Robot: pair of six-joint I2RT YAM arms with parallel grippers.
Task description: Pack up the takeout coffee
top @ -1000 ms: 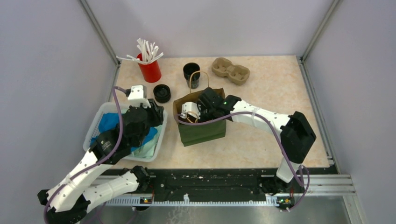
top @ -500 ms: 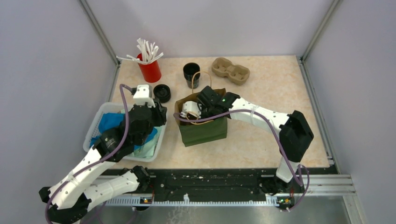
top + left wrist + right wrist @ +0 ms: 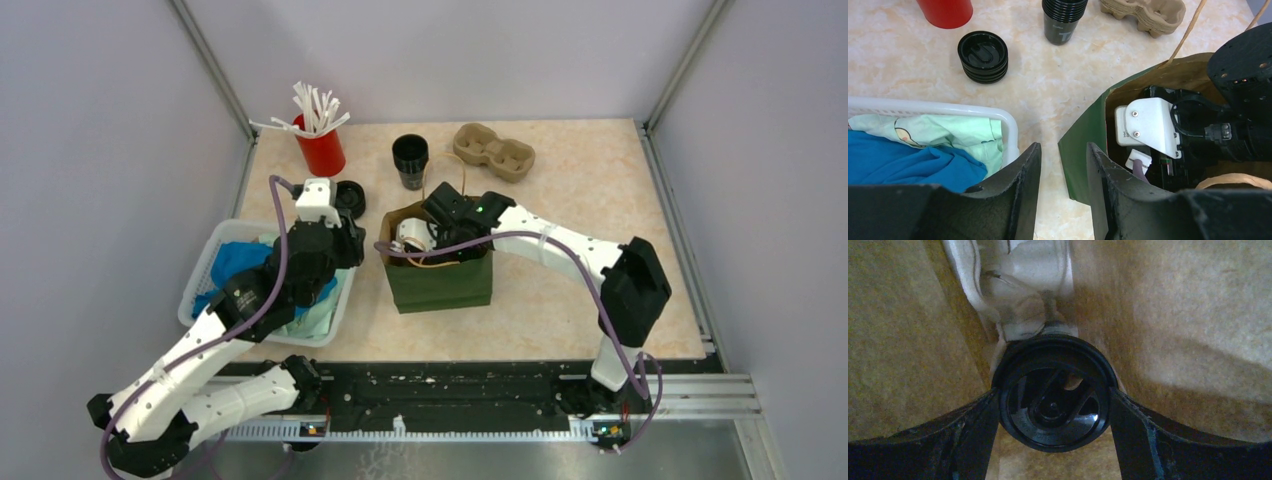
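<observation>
From above, the right arm reaches down into the paper bag (image 3: 440,285) in the middle of the table. Its tool is hidden inside the bag, and the coffee cannot be seen from here. The left gripper (image 3: 340,240) hovers over the corner of the white basket (image 3: 215,255), just beside the left side of the bag. Behind them stand a cup stack (image 3: 410,160), some spare lids (image 3: 350,195), a red cup (image 3: 320,150) and a pulp tray (image 3: 493,150).

From the left wrist, the left gripper (image 3: 1063,150) has its fingers a little apart, with nothing between them. The green corner of the paper bag (image 3: 1075,145) lies just ahead. In the mouth of the bag only the wrist of the right arm shows.

From the right wrist, the takeout coffee (image 3: 1053,410) stands deep in the bag, seen from the top. The right gripper (image 3: 1053,395) has one finger at each side of the black lid. The fingers seem to lie against the rim, but I cannot tell whether they press it or only touch it. Something white and crumpled lies behind the cup.

I judge the cup to be light, with a thin wall that dents easily. The glossy lid is probably slippery and could pop off under a hard squeeze. The better place to hold it is the body just under the lid, with gentle pressure and the cup upright.
</observation>
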